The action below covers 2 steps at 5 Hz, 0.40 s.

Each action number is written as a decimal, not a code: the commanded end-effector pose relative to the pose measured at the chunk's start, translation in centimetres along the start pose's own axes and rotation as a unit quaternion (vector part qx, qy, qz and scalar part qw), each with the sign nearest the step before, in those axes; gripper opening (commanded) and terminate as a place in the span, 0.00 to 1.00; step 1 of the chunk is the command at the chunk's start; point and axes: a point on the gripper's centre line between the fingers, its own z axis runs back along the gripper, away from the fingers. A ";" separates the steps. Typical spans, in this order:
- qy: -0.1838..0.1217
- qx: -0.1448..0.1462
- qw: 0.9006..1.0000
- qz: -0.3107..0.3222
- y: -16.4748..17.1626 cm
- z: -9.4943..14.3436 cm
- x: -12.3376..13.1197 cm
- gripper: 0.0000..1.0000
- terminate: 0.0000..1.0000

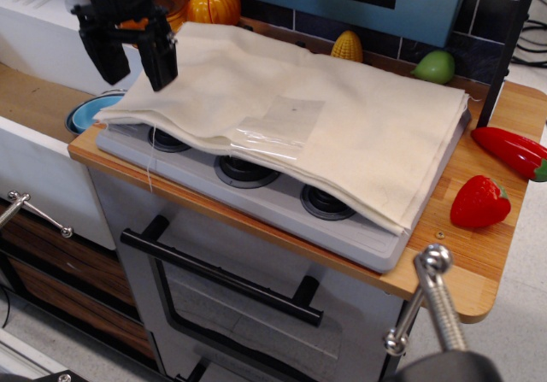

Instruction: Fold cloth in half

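The cream cloth (342, 117) lies doubled over on the grey toy stovetop (282, 196), its layered edges showing along the front. A shiny clear tape patch (278, 126) sits near its front middle. My black gripper (135, 67) hangs above the cloth's left corner with its two fingers apart and nothing between them. It does not touch the cloth.
A blue bowl (88, 110) sits left of the stovetop under the gripper. An orange pumpkin (214, 4), a corn cob (347, 46) and a green pear (435, 67) stand at the back. A red pepper (513, 151) and a strawberry (479, 202) lie on the wooden counter at the right.
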 end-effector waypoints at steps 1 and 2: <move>-0.047 0.015 0.998 0.037 3.4 1.1 3.8 1.00 0.00; -0.054 0.020 0.998 0.032 4.5 0.2 4.8 1.00 0.00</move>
